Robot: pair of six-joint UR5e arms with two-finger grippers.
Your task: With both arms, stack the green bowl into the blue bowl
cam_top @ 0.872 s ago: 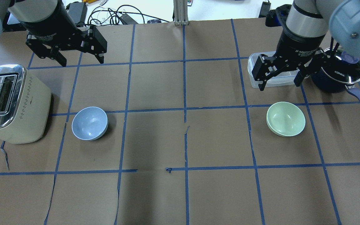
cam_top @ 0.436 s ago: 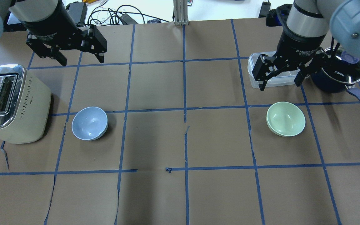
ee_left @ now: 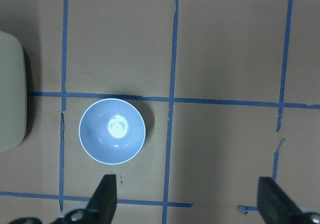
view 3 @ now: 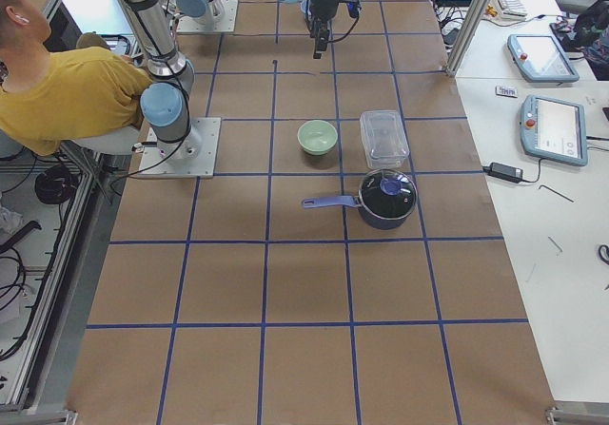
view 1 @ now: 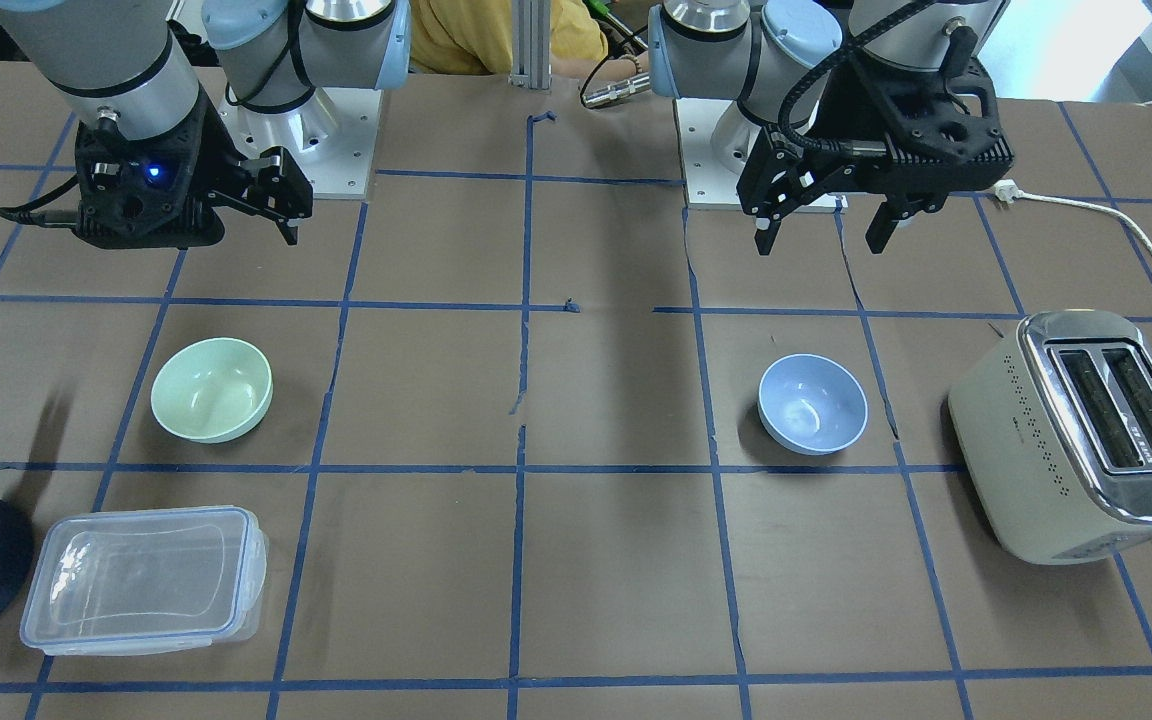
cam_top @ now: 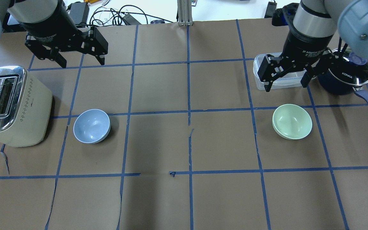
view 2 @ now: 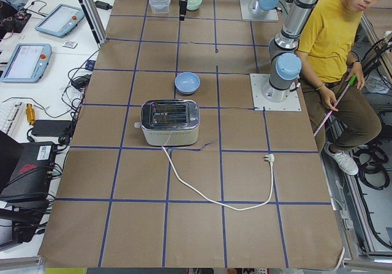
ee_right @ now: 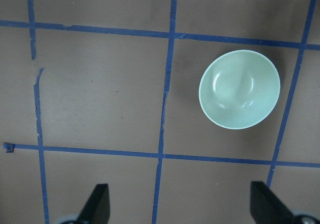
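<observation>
Brown paper crossed by a blue tape grid covers the table point(cam_top: 158, 143). The blue bowl point(cam_top: 91, 126) stands upright on the left half, just right of a cream toaster point(cam_top: 11, 105). The green bowl point(cam_top: 292, 121) stands upright on the right half, well apart from it. Both bowls are empty.

The left hand point(cam_top: 81, 60) hangs raised over the left half, its fingers spread wide with nothing between them. The right hand point(cam_top: 286, 85) hangs over the right half, likewise spread and empty.

Each wrist view looks straight down. The left one has the blue bowl just ahead of one fingertip, and the right one has the green bowl ahead of the gap, nearer one finger.

From overhead the right hand covers part of a clear container point(view 1: 141, 580), which the front-facing view shows whole. The dark saucepan point(view 3: 385, 197) beside it shows its lid and long handle best from the right end.

The left-end view shows the toaster's cord point(view 2: 208, 191), trailing across the table to a plug point(view 2: 269, 158) that lies loose on the paper. That view also shows a person point(view 2: 331, 35) in a yellow shirt by the arm bases.
</observation>
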